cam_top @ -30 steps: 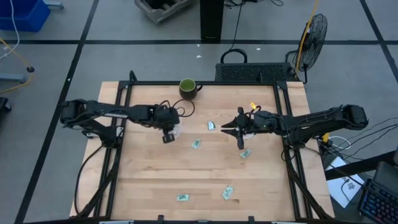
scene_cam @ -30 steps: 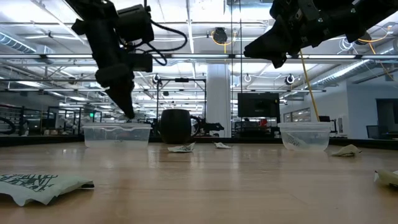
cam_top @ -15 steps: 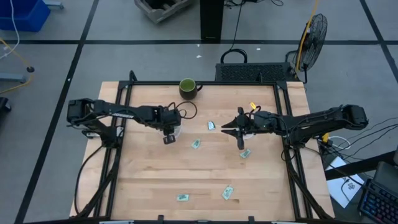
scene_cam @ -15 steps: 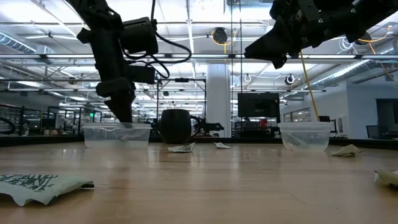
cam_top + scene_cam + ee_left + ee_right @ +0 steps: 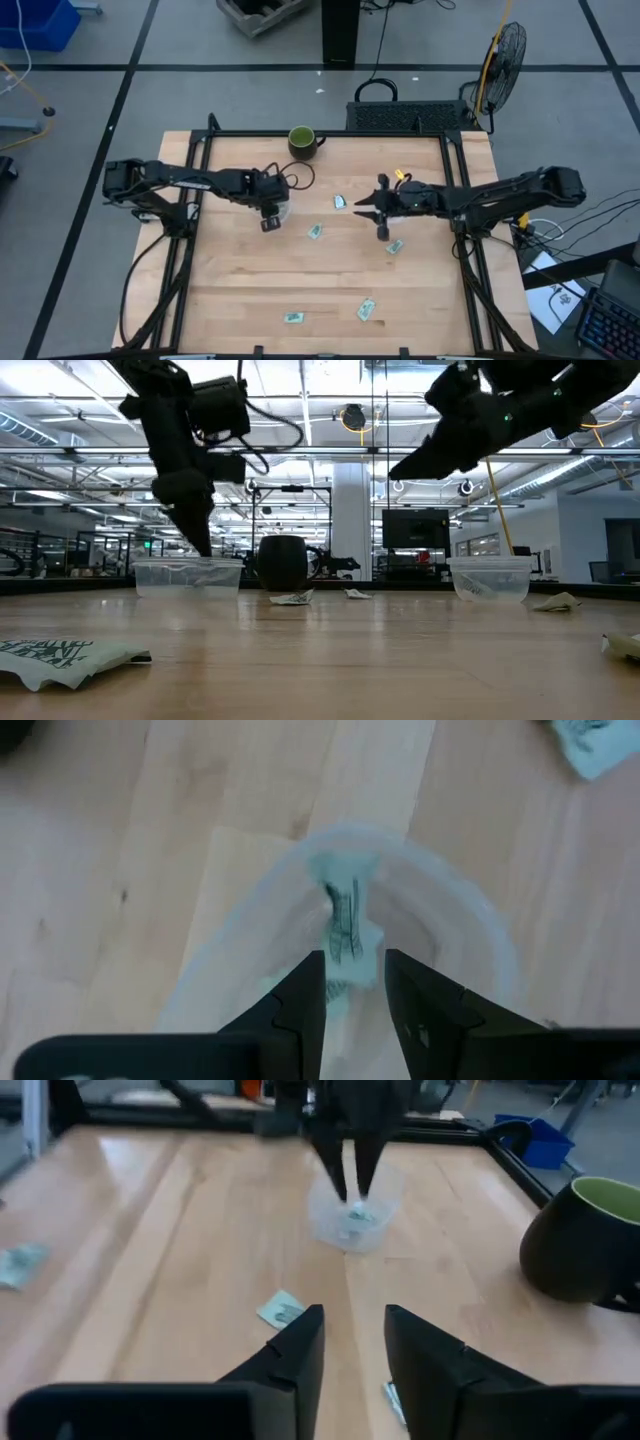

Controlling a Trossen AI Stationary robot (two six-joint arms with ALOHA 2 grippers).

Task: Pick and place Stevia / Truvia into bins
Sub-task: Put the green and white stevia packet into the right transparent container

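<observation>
sachet (image 5: 345, 920) pale green and white, standing on end inside the left clear bin (image 5: 470, 925), just ahead of the left gripper (image 5: 352, 982). fingers parted a little, sachet between and beyond the tips; cannot tell whether they touch it. nothing gripped that shows. left gripper (image 5: 268, 218) hangs over this bin (image 5: 284, 208), left of the worktop's middle, toward the far edge.

loose sachets on the worktop (image 5: 250, 290): one (image 5: 339, 201) near centre toward the far edge, one (image 5: 315, 231) just nearer the front, one (image 5: 394, 246) right of centre, two (image 5: 366, 309) (image 5: 293, 318) close to the front edge.

right gripper (image 5: 378, 212) held above the table right of centre, well clear of the surface, fingers (image 5: 300, 1342) apart with a narrow gap, empty. second clear bin (image 5: 490, 577) sits under the right arm; it holds something pale, too unclear to name.

dark green mug (image 5: 301, 141) at the far edge, apart from both bins.
</observation>
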